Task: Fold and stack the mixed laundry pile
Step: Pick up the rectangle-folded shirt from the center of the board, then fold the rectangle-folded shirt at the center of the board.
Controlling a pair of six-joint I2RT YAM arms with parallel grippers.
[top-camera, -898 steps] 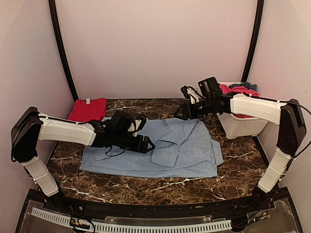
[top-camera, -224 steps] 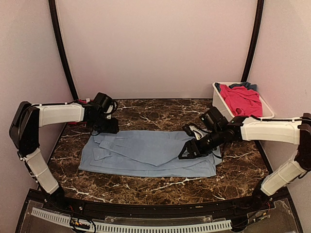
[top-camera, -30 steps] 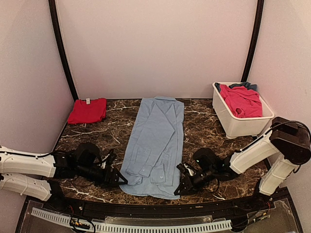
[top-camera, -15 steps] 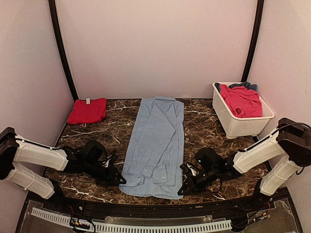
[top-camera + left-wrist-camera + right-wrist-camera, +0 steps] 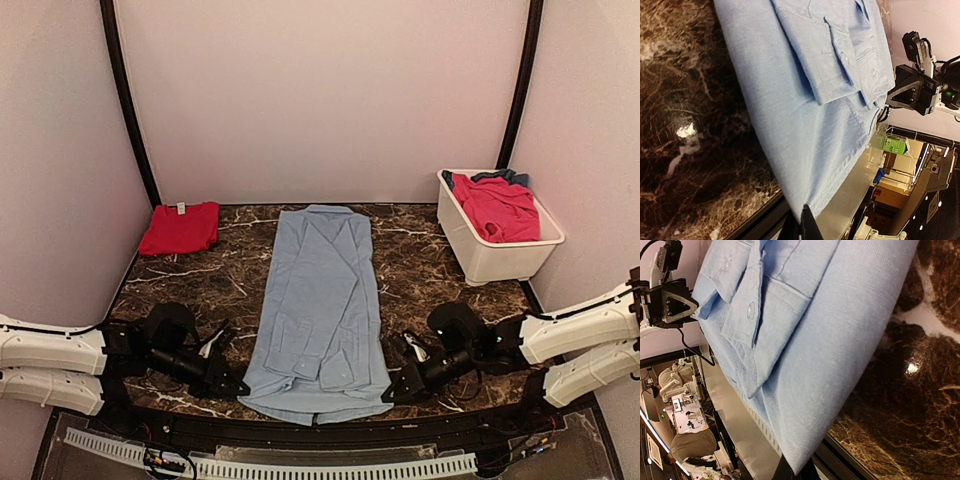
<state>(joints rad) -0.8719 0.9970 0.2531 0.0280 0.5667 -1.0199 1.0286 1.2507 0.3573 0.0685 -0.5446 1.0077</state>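
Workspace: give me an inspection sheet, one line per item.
Surface: dark marble table, glossy.
Job's things: light-blue shirt folded into a long strip, near hem reaching the table's front edge; red garment folded, far left; pink-red garment and darker blue piece in the white tub.
Clutter: nothing seen.
Grippers: left gripper and right gripper low, each shut on a near corner of the shirt.
Cables: thin black cable at the left gripper's wrist.
Surroundings: pale walls, black posts.

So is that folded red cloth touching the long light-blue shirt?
Apart. The top view shows a strip of bare brown marble tabletop between the folded red cloth and the long light-blue shirt.
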